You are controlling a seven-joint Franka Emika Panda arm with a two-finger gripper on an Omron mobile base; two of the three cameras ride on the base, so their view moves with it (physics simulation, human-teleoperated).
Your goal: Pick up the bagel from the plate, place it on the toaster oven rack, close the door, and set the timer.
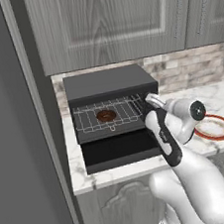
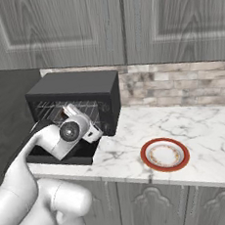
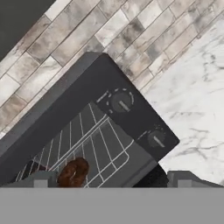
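**Ana:** Bagel [image 1: 106,116] first: where does it sit?

**Ben:** On the toaster oven rack [image 1: 92,118], near the middle of the wire grid, with the rack inside the black oven. The plate [image 2: 164,154] stands bare on the marble counter, well apart to the right. In the hand view the bagel [image 3: 73,172] lies just beside one of the gripper's fingertips [image 3: 41,180].

**Ana:** And the gripper?

**Ben:** The gripper [image 3: 111,180] has its jaws spread wide and grips nothing; it hangs over the oven's front right corner, close to the two knobs [image 3: 121,103].

**Ana:** How would the bagel handle?

**Ben:** Likely light, a little springy and matt, so not slippery. A pinch across the ring from outside, or one finger through the hole, would suit it.

**Ana:** What remains?

**Ben:** The door [image 1: 120,153] hangs open and flat below the rack. It looks stiff and hinged at the bottom, so a push under its front edge seems right.
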